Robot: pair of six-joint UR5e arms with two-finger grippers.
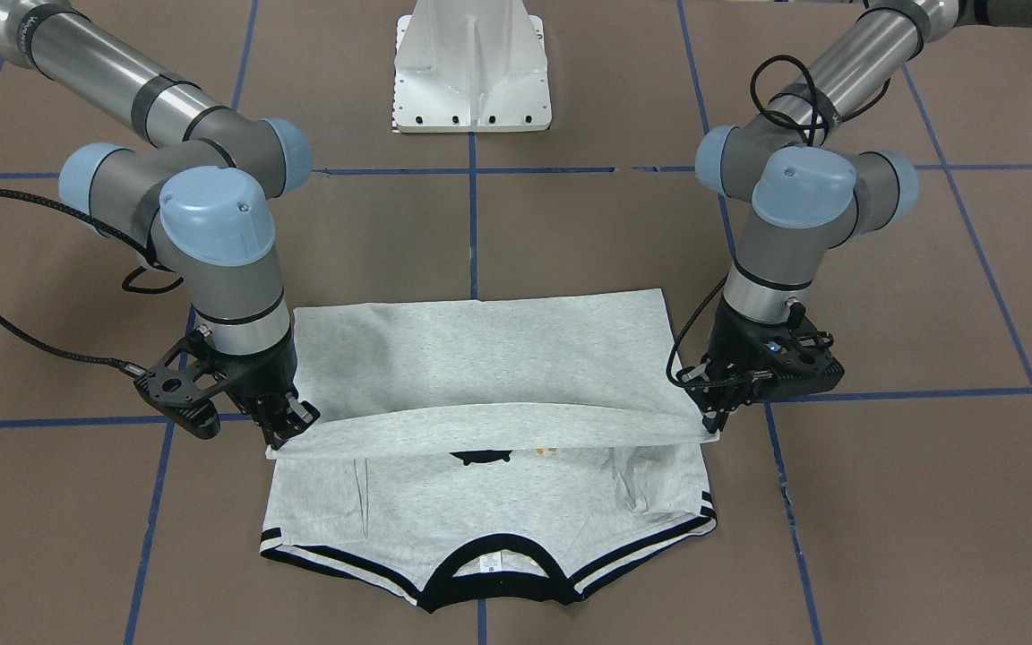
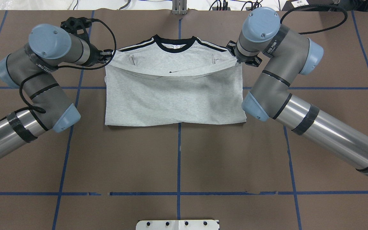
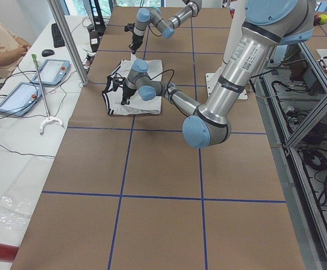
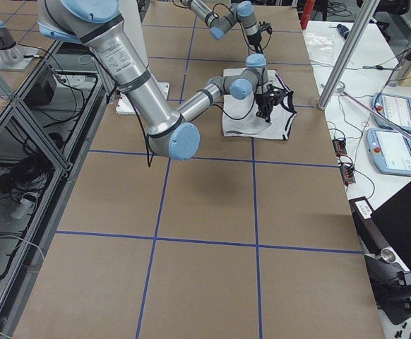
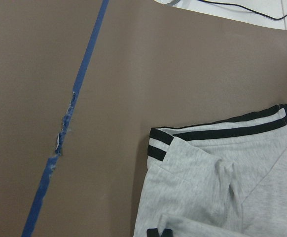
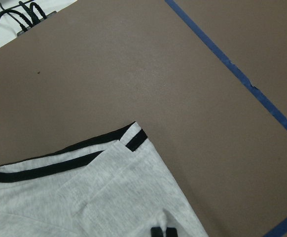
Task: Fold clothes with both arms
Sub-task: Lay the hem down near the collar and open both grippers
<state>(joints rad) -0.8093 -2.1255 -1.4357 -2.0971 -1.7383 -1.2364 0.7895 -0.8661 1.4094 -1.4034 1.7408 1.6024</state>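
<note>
The grey T-shirt [image 1: 480,358] lies flat on the brown table, its black collar [image 2: 174,47] away from the robot. Its lower half is folded up over the front, and the lifted hem edge [image 2: 171,76] hangs between both grippers. Only a black scrap and small orange marks of the print [image 1: 480,458] show under the hem. My left gripper [image 2: 107,58] is shut on the hem corner at the shirt's left side, close above the striped sleeve [image 5: 183,140]. My right gripper [image 2: 237,60] is shut on the other hem corner, above the other sleeve [image 6: 128,140]. Both fingertip pairs show closed in the wrist views.
The white pedestal base [image 1: 471,72] stands behind the shirt on the robot's side. Blue tape lines [image 2: 179,153] cross the table. Cables [image 2: 222,3] lie past the far edge. An operator [image 3: 0,39] and tablets [image 3: 48,70] are at a side desk.
</note>
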